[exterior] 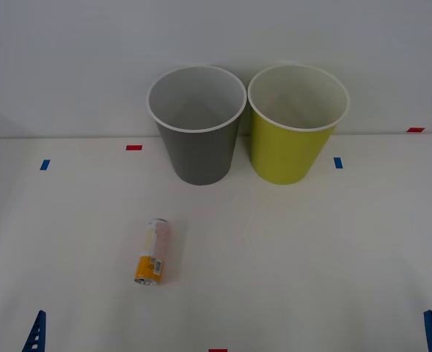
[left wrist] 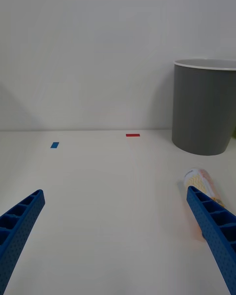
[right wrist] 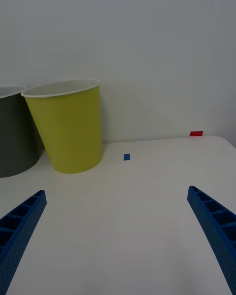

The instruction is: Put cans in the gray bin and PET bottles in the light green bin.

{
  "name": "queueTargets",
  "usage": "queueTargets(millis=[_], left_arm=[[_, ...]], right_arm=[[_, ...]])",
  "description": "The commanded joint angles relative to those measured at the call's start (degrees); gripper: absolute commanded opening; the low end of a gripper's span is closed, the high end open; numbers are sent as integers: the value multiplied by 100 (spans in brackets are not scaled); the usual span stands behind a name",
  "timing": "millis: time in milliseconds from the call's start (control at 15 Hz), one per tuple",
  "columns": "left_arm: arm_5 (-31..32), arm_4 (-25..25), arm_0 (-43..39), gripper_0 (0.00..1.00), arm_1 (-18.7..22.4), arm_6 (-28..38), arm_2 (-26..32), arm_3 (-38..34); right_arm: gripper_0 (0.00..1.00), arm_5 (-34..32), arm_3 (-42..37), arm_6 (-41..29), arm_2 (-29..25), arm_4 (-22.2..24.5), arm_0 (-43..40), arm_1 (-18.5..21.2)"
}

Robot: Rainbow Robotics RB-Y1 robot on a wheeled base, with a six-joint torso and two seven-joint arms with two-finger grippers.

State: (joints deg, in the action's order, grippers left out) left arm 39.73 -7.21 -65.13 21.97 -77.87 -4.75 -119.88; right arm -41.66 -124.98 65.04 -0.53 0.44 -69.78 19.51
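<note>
Can [exterior: 153,251] lying flat, left fingers [left wrist: 216,226] apart (well away from it)

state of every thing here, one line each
can: lying on its side on the table, ungripped
gray bin: upright, nothing visible inside
light green bin: upright, nothing visible inside
left gripper: open, far from the can
right gripper: open, holding nothing
</note>
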Motion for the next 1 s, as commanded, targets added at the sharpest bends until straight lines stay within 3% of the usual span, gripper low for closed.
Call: queueTargets(millis=[67, 1000], left_arm=[[0, 0, 0, 100, 0, 0, 0, 0], [0, 0, 0, 100, 0, 0, 0, 0]], right_arm=[[100, 0, 0, 0, 0, 0, 0, 0], [100, 0, 0, 0, 0, 0, 0, 0]])
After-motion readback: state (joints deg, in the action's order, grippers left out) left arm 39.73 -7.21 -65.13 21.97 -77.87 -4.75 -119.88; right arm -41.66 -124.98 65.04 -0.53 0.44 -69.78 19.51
